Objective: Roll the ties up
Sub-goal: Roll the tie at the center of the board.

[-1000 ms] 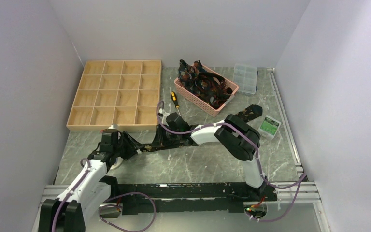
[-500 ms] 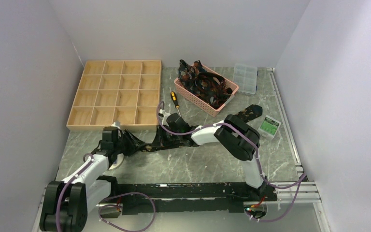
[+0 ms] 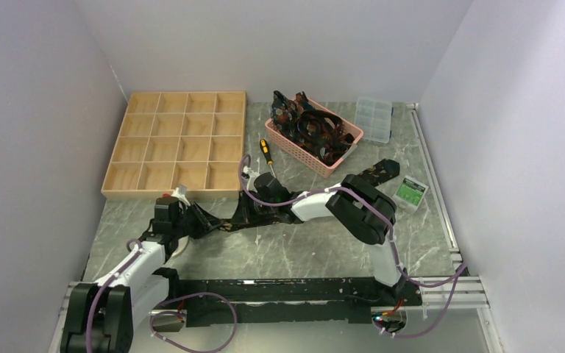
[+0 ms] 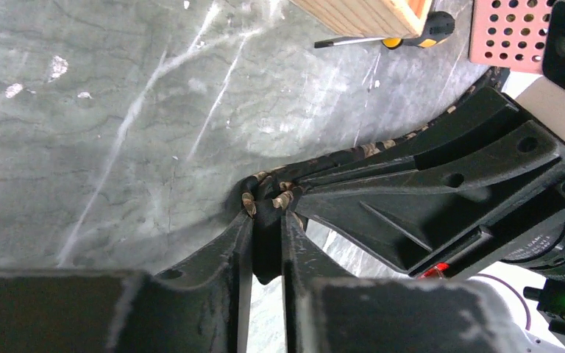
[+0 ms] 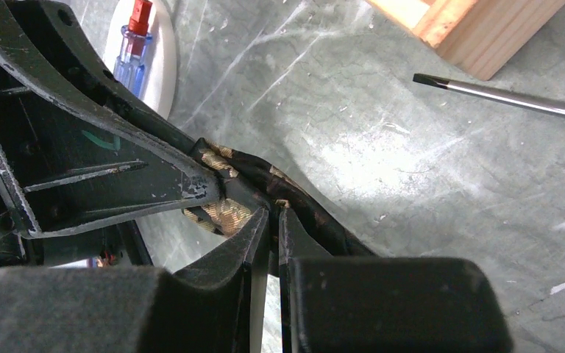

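One black tie with tan-gold marks [image 3: 225,225] is stretched low over the table between my two grippers. Its far part runs under the right arm to a dark end [image 3: 379,170]. My left gripper [image 3: 203,219] is shut on the tie; in the left wrist view [image 4: 267,215] black fabric fills the gap between the jaws. My right gripper [image 3: 245,215] is shut on the same tie [image 5: 296,197], close to the left one, as the right wrist view [image 5: 274,216] shows. More ties lie heaped in a pink basket [image 3: 342,151].
A wooden compartment tray [image 3: 176,143] sits at the back left. A yellow-handled screwdriver [image 3: 266,153] lies between tray and basket. A clear plastic box [image 3: 374,119] and a green-white packet [image 3: 412,191] are on the right. A white dish [image 5: 163,70] lies under the left gripper.
The left wrist has edged slightly toward the right gripper. The left gripper has closed on the tie; the right one stays shut on it.
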